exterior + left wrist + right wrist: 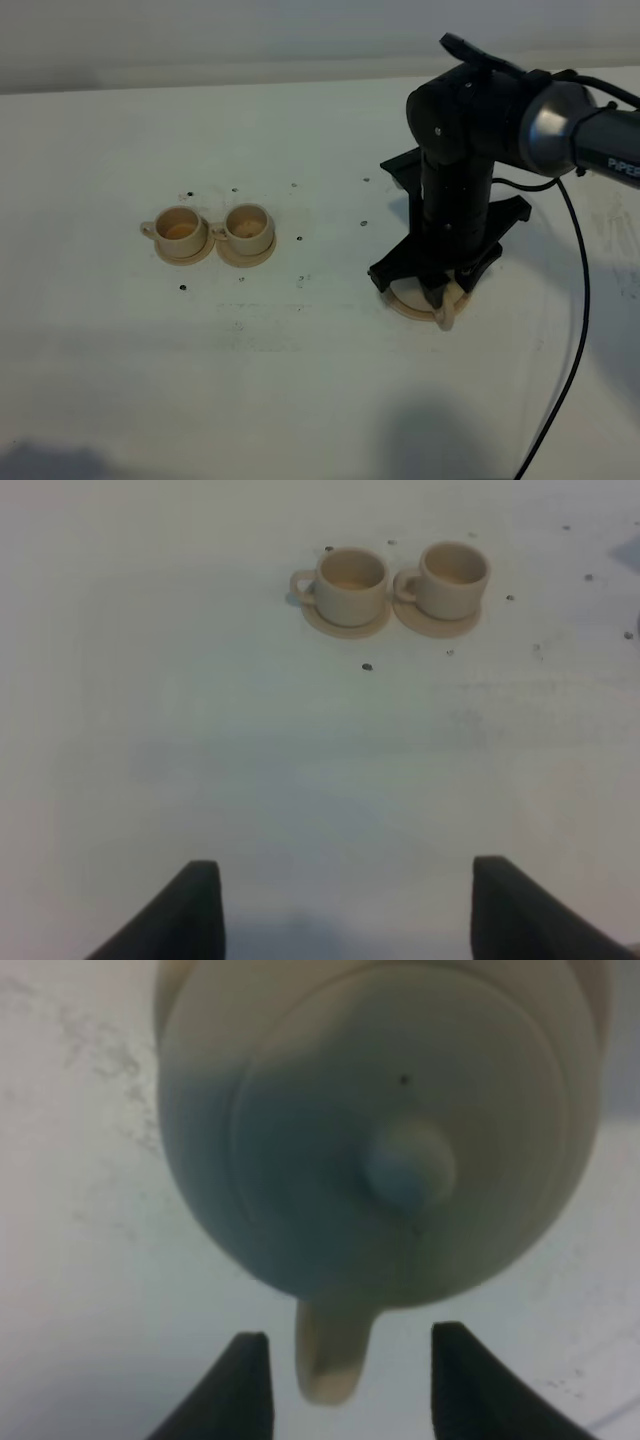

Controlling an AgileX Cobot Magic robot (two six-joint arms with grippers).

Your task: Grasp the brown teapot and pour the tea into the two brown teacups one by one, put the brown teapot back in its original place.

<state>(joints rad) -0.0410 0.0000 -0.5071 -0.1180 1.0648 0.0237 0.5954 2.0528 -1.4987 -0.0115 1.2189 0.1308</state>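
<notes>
The brown teapot [380, 1130] sits under my right arm, and in the high view its loop handle [450, 312] and part of its body show. It rests on the wide saucer [403, 305], its original place. My right gripper [350, 1380] is open, with its fingers on either side of the handle [328, 1360] and gaps showing on both sides. In the high view the right gripper [440, 292] points down over the pot. The two brown teacups [181, 229] [248, 227] stand side by side on small saucers at the left, and also show in the left wrist view [350, 580] [455, 575]. My left gripper [345, 910] is open and empty, well short of the cups.
The white table [300, 380] has small dark specks and scuff marks around the cups. A black cable [578, 300] hangs from the right arm down to the front right. The left arm is outside the high view.
</notes>
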